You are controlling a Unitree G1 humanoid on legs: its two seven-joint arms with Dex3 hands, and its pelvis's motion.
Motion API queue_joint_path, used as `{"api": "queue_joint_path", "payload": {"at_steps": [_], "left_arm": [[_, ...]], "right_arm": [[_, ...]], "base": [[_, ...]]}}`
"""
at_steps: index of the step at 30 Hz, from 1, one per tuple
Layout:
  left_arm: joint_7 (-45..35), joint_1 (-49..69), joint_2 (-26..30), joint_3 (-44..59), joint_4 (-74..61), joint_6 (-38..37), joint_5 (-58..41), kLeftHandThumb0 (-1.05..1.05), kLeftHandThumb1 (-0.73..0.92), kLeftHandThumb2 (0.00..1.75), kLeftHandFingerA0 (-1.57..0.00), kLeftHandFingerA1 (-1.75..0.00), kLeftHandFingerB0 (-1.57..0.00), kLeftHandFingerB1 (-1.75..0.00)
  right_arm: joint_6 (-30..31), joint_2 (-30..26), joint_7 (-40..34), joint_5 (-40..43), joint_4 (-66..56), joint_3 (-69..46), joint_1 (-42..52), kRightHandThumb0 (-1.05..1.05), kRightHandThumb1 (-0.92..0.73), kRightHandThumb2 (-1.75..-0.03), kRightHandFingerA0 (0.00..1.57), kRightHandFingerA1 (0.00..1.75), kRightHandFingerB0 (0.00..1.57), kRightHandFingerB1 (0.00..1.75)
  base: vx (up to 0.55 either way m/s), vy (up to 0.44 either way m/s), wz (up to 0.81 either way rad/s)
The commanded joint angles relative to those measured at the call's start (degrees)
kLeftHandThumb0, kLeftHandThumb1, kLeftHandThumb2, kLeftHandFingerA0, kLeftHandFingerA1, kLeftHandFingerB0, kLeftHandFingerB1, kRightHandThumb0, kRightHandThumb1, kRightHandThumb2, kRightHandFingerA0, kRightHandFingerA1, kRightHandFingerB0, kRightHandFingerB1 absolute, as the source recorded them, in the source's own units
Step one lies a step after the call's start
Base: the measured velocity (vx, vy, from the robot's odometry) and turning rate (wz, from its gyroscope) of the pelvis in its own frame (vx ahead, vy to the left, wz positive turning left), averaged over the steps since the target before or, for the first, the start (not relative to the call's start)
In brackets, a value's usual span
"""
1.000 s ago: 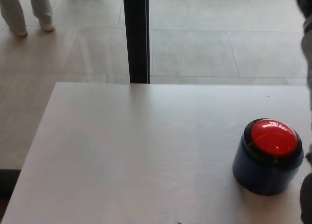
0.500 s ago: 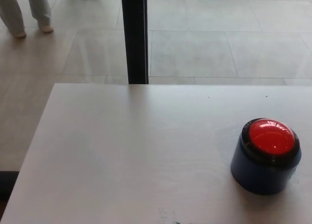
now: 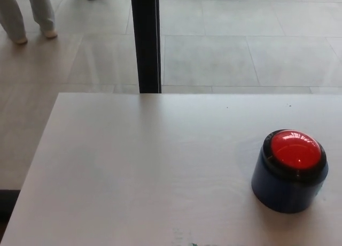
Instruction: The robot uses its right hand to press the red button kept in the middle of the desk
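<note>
Since a second before, the dark shape at the right edge, seemingly the robot's arm, had gone out of view, and the whole picture had shifted a little, which points to the camera moving and not the things on the desk. Neither hand showed, so the state of the fingers could not be told, nor whether they held anything.

The button [image 3: 295, 149] stood on the desk [image 3: 133, 171] toward its right side, near the front, well clear of the left edge. Its red dome was glossy, with a pale glare on top, and sat in a black ring on a dark blue round base [image 3: 286, 190]. The base rested flat on the pale wood-grain top, upright, with nothing touching it.

Beyond the far edge of the desk a black post [image 3: 146, 40] rose from the tiled floor [image 3: 240, 43]. At the upper left a person's legs [image 3: 26, 13] in light trousers and pale shoes stood on the floor, well apart from the desk
</note>
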Motion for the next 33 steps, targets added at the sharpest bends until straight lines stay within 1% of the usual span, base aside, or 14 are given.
{"api": "queue_joint_path", "payload": {"at_steps": [1,3,6,12,14,15,20,21,26,29,30,31,32,33], "left_arm": [[-0.6,-0.3,1.5,0.7,-0.1,-0.9,-1.0,-0.57,0.52,0.56,-0.84,-0.61,-0.78,-0.52],[-0.1,-0.4,1.7,0.3,0.0,-0.7,-0.5,-0.58,0.52,0.56,-0.83,-0.61,-0.78,-0.52],[0.5,-1.0,1.7,-0.1,-0.3,-0.6,-0.1,-0.54,0.53,0.57,-0.82,-0.59,-0.78,-0.51],[1.0,-1.0,1.4,-0.5,-0.2,-0.5,0.1,-0.56,0.53,0.57,-0.82,-0.6,-0.8,-0.53],[0.9,-1.2,1.6,-0.7,0.2,-0.4,0.3,-0.56,0.53,0.57,-0.82,-0.59,-0.79,-0.52],[0.7,-1.3,1.6,-0.7,0.1,-0.4,0.2,-0.53,0.54,0.57,-0.82,-0.61,-0.78,-0.53],[-0.2,-1.1,1.8,-1.2,-0.2,-0.6,0.6,-0.54,0.55,0.57,-0.79,-0.61,-0.76,-0.53],[0.8,-1.4,1.9,-1.2,0.0,0.1,0.5,-0.54,0.54,0.57,-0.79,-0.59,-0.74,-0.52],[0.0,-0.6,2.1,-1.2,0.9,0.1,0.2,-0.5,0.62,0.59,-0.79,-0.63,-0.7,-0.54],[-0.4,-0.6,2.2,-1.8,1.2,0.2,0.7,-0.49,0.65,0.6,-0.8,-0.64,-0.68,-0.53],[-0.5,-0.8,2.4,-1.9,1.3,0.4,0.7,-0.48,0.66,0.6,-0.8,-0.64,-0.68,-0.54],[-0.5,-1.0,2.6,-2.4,1.2,0.6,1.0,-0.47,0.67,0.6,-0.79,-0.62,-0.67,-0.53],[-0.1,-1.2,2.7,-2.9,1.0,0.6,1.4,-0.47,0.67,0.6,-0.8,-0.63,-0.69,-0.55],[-0.1,-1.3,2.7,-2.9,1.1,0.7,1.3,-0.46,0.67,0.6,-0.81,-0.64,-0.69,-0.55]], "right_arm": [[-5.3,4.3,-3.1,-0.4,1.1,-6.2,15.6,-0.43,-0.41,-1.3,1.12,1.75,0.89,1.52],[-6.8,6.2,-3.8,-0.8,1.6,-6.5,18.6,-0.42,-0.42,-1.29,1.12,1.72,0.9,1.5],[-8.1,10.4,-7.1,-1.1,4.3,-7.6,23.3,-0.45,-0.35,-1.35,1.27,1.55,1.04,1.39],[-11.0,15.1,-9.4,0.2,9.2,-8.0,27.6,-0.41,-0.34,-1.43,1.2,1.67,0.98,1.5],[-11.7,16.7,-10.2,0.8,10.9,-8.1,28.2,-0.38,-0.28,-1.49,1.22,1.64,1.08,1.46],[-13.8,17.9,-9.8,0.7,12.1,-7.8,29.0,-0.38,-0.32,-1.45,1.25,1.56,1.08,1.39],[-17.6,20.5,-9.9,0.5,14.8,-6.4,30.9,-0.43,-0.28,-1.44,1.22,1.59,1.06,1.41],[-17.2,21.5,-9.5,0.2,13.9,-5.5,31.9,-0.34,-0.24,-1.51,1.18,1.67,1.0,1.44],[-17.7,23.0,-7.6,0.6,13.3,-3.1,34.9,-0.4,-0.26,-1.45,1.15,1.68,1.02,1.44],[-13.8,24.0,-6.2,1.5,9.8,-0.8,37.4,-0.3,-0.26,-1.45,1.14,1.68,1.01,1.41],[-13.3,24.0,-6.6,1.5,9.9,-0.5,37.3,-0.26,-0.25,-1.44,1.17,1.63,1.04,1.36],[-11.7,23.9,-7.8,1.2,10.4,0.0,36.7,-0.23,-0.42,-1.18,1.31,1.35,1.06,1.11],[-10.5,23.9,-8.8,1.2,10.7,0.4,36.4,-0.22,-0.35,-1.28,1.08,1.56,1.02,1.1],[-9.9,24.0,-9.1,1.4,10.5,0.5,36.4,-0.24,-0.36,-1.25,1.01,1.57,1.0,1.01]], "base": [[0.0,0.0,0.0],[0.0,0.0,0.0],[0.0,0.0,0.0],[0.0,0.0,0.0],[0.0,0.0,0.0],[0.0,0.0,0.0],[0.0,0.0,0.0],[0.0,0.0,0.0],[0.0,0.0,0.0],[0.0,0.0,0.0],[0.0,0.0,0.0],[0.0,0.0,0.0],[0.0,0.0,0.0],[0.0,0.0,0.0]]}}
